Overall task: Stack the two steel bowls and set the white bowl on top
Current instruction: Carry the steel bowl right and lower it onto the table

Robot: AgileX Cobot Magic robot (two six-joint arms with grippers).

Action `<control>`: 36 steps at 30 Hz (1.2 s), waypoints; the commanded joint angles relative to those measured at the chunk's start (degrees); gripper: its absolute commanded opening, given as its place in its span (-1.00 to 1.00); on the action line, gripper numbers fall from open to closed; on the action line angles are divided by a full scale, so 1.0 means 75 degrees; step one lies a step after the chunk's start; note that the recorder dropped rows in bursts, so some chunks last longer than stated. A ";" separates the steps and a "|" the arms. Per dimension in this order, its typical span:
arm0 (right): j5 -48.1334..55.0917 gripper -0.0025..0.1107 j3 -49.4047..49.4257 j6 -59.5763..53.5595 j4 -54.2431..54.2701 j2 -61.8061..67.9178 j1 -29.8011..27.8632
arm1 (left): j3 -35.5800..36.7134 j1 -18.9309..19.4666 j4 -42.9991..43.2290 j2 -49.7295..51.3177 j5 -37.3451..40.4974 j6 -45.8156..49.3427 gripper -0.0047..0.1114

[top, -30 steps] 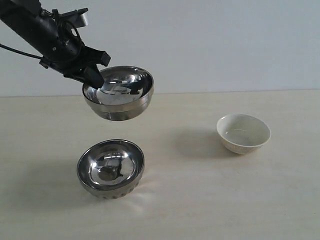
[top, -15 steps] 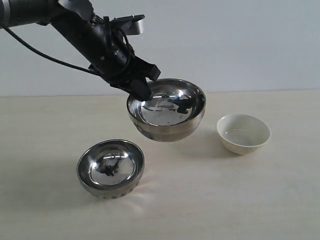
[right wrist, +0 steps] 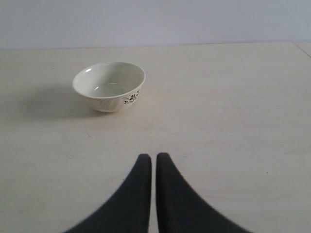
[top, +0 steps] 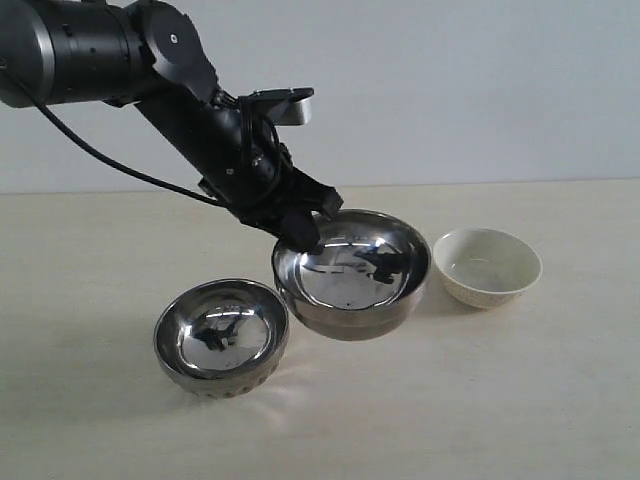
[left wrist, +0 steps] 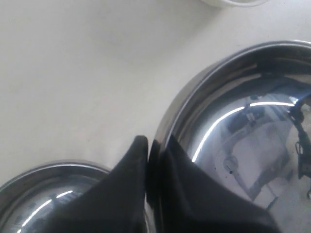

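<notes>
- The left hand (top: pixel 301 230) is clamped on the rim of one steel bowl (top: pixel 352 275), one finger inside and one outside. That is a thin pinch on a slick, curved edge, so a jerk of the arm could let the bowl swing or slip free.
- This bowl hangs low, just beside the second steel bowl (top: pixel 221 335) resting on the worktop (top: pixel 520 400), with the white bowl (top: pixel 487 265) near its other side. It does not touch the worktop. A sideways move at this height would likely knock a neighbour.
- It is not yet over the second steel bowl — let go off-centre, it would probably catch the rim, tilt and clatter off rather than nest.
- The right hand (right wrist: pixel 151 167) is closed on nothing, well apart from the white bowl — reaching in early risks crossing the left arm.
</notes>
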 commanded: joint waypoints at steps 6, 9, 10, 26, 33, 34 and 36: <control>-0.0085 -0.96 -0.0001 -0.0029 0.0000 -0.0040 -0.0015 | 0.0015 -0.0558 -0.0320 0.0046 -0.0421 0.0064 -0.85; -0.0085 -0.96 -0.0001 -0.0029 0.0000 -0.0040 -0.0015 | 0.0015 -0.0574 -0.0334 0.0106 -0.0404 0.0064 -0.85; -0.0085 -0.96 -0.0001 -0.0029 0.0000 -0.0040 -0.0015 | 0.0015 -0.0574 -0.0334 0.0144 -0.0404 0.0064 -0.85; -0.0085 -0.96 -0.0001 -0.0029 0.0000 -0.0040 -0.0015 | 0.0440 -0.0574 -0.0562 0.0394 -0.1133 0.0213 -0.85; -0.0085 -0.96 -0.0001 -0.0029 0.0000 -0.0040 -0.0015 | 0.1197 -0.0574 -0.0412 0.0394 -0.1493 0.0524 -0.85; -0.0085 -0.96 -0.0001 -0.0029 0.0000 -0.0040 -0.0015 | 0.1223 -0.0574 -0.0412 0.0394 -0.1570 0.0492 -0.85; -0.0085 -0.96 -0.0001 -0.0029 0.0000 -0.0040 -0.0015 | 0.1223 -0.0574 -0.0449 0.0394 -0.1659 0.0493 -0.85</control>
